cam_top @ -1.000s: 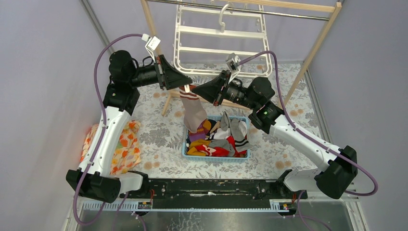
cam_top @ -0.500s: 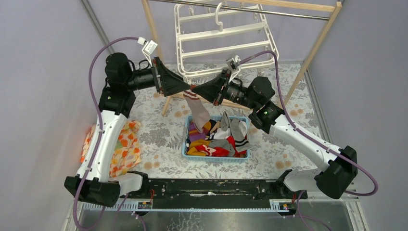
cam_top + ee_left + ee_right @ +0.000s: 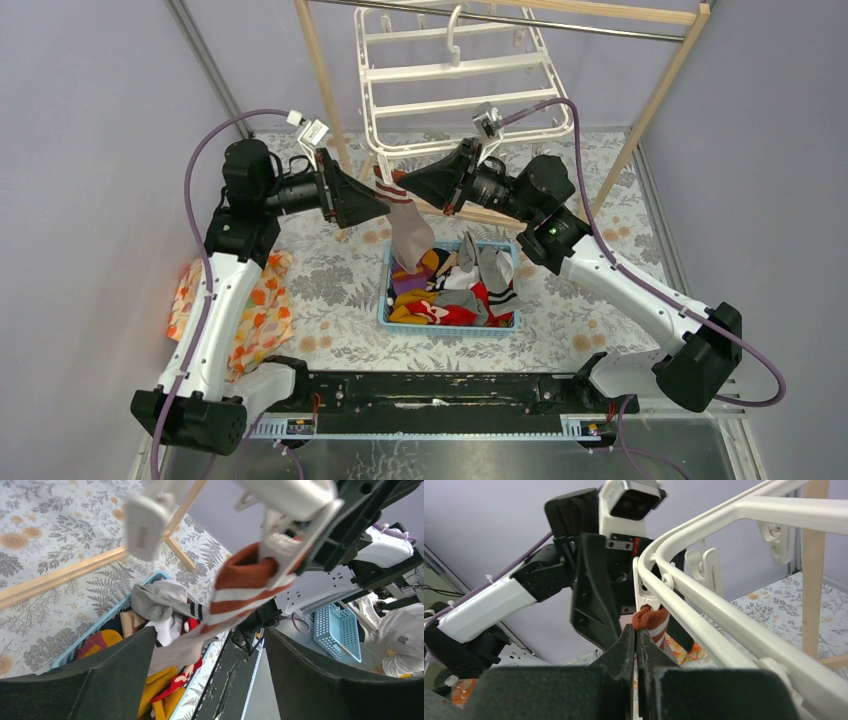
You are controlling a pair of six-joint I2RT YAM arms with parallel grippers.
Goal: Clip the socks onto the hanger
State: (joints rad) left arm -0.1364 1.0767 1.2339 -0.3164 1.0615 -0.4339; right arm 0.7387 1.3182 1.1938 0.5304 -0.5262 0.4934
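Crossbars and a top hook mark out the hanger (image 3: 430,70), a white plastic frame hanging from the rail of the wooden rack (image 3: 320,80) at the far side of the flowered table (image 3: 330,285). Its upper edge is cut off in the overhead view, and most of its small clips are too fine to pick out there.

Below it sits a blue basket (image 3: 445,328) heaped with red, orange and purple clothes (image 3: 450,312), among them a grey piece with a black-striped cuff.

One sock (image 3: 408,235) hangs from the near lower rim of the hanger, at its left corner. It is long and pale grey with a dark-red-and-white striped cuff; the cuff is up at the rim and the foot trails down into the basket's left end.

The left gripper (image 3: 384,207) reaches the cuff from the left, not gripping it. Its wrist view shows the two fingers spread wide, with the sock between them.

The right gripper (image 3: 635,635) points at the cuff from the other side, its fingers pressed together. Their tips reach the cuff's upper edge; whether they pinch any fabric cannot be made out.

A white clip (image 3: 644,592) on the rim sits over the red cuff. Its bite on the fabric is partly hidden behind the rim.
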